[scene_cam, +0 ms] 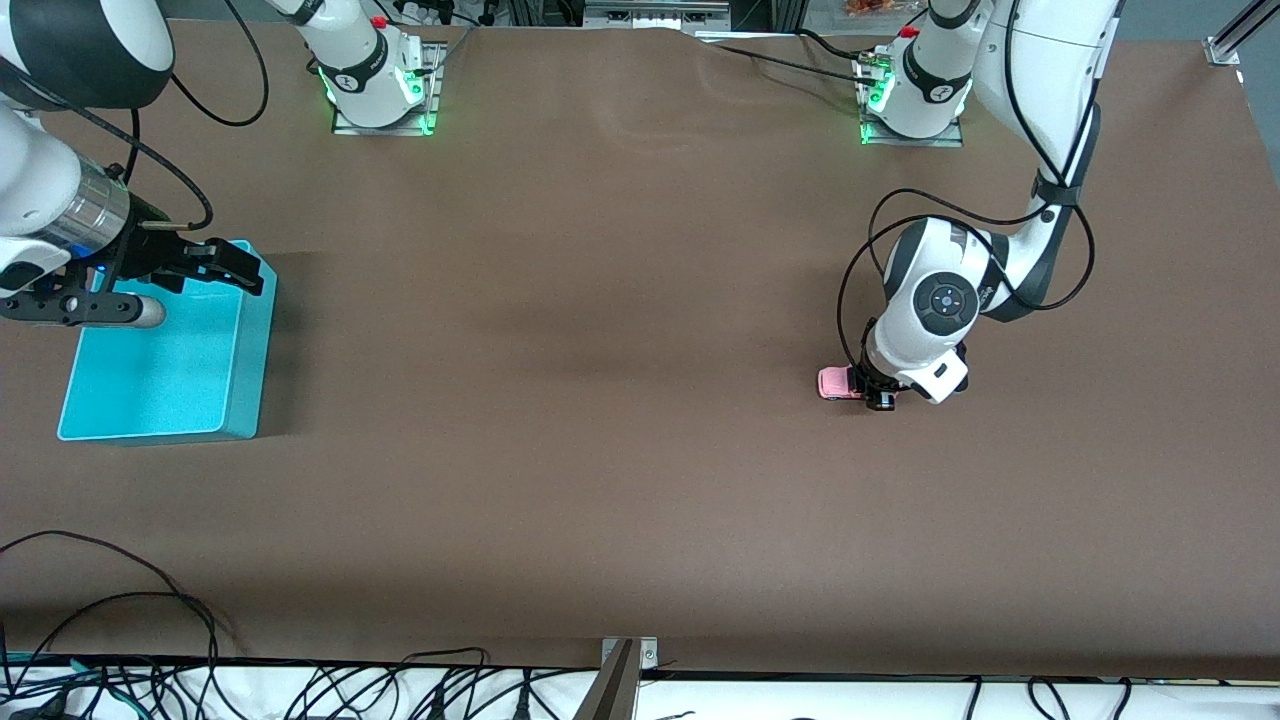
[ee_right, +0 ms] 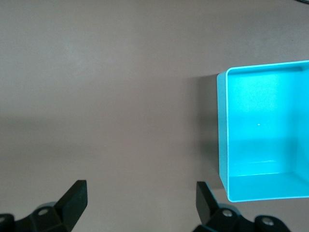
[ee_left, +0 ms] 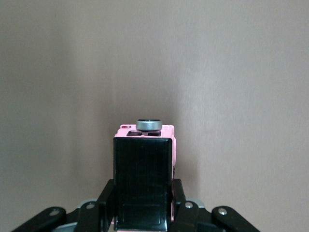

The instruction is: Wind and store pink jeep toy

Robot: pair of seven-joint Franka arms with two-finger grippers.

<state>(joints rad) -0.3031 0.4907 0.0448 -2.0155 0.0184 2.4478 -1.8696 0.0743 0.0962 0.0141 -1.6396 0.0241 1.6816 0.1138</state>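
A brown counter [scene_cam: 620, 400] fills the scene, bare but for a bin at one end and a toy at the other, with cables along the edge nearest the front camera.

Starting at the right arm's end, we see the turquoise bin [scene_cam: 190, 400] resting on the counter with nothing in it. The right tool [scene_cam: 210, 265] hangs over the bin's rim that lies farthest from the front camera, its fingers spread wide and holding nothing; this arm waits.

Moving across a long stretch of bare counter, we reach the pink jeep toy [scene_cam: 836, 383] toward the left arm's end, with the left tool [scene_cam: 880, 398] down on it. In the left wrist view the left tool [ee_left: 143, 212] is clamped tight across the toy's black rear roof, one finger on each flank, and the pink jeep toy [ee_left: 145, 169] runs lengthwise straight away from the wrist.

What the coming move turns on, in our judgement, is this: the toy's long axis lies along the counter's length, its free pink end pointing toward the bin, well apart from it, so the left arm is the one placed to roll it along that axis.

The wheels are hidden beneath the body, and we cannot tell whether they touch the counter. The wrist covers the toy's rear in the front view.
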